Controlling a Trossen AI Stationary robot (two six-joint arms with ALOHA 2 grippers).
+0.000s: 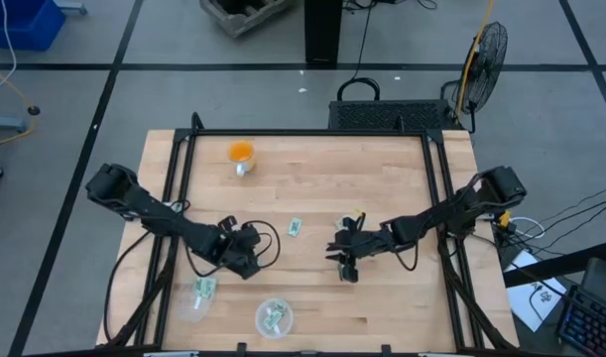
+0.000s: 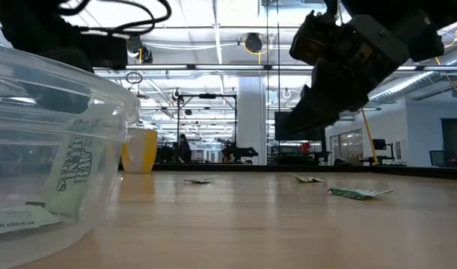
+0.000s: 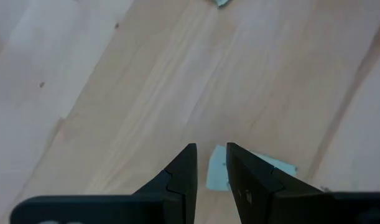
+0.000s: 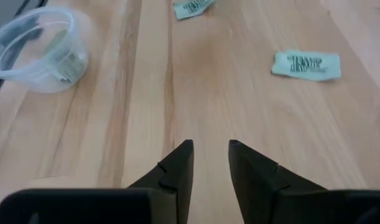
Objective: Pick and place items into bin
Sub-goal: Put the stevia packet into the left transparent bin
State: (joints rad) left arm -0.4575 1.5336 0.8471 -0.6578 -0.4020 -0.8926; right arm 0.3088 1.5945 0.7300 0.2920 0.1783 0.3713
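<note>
Left gripper [image 3: 209,163] low over table [image 1: 312,169], fingers narrowly parted, astride pale green packet [image 3: 252,169], not clamped. Right gripper [image 4: 209,158] mid-table, slightly open, empty. Loose packets [image 4: 306,65] on wood; clear tub [image 4: 39,42] holds several packets.

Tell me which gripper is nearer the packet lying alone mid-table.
Right. The right gripper sits nearer the packet, toward the table's right side; the left gripper is a bit farther off on the opposite side.

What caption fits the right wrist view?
Right tool, narrowly parted and empty, over pale wooden table; two green-and-white flat packets ahead, clear round plastic tub beyond.
</note>
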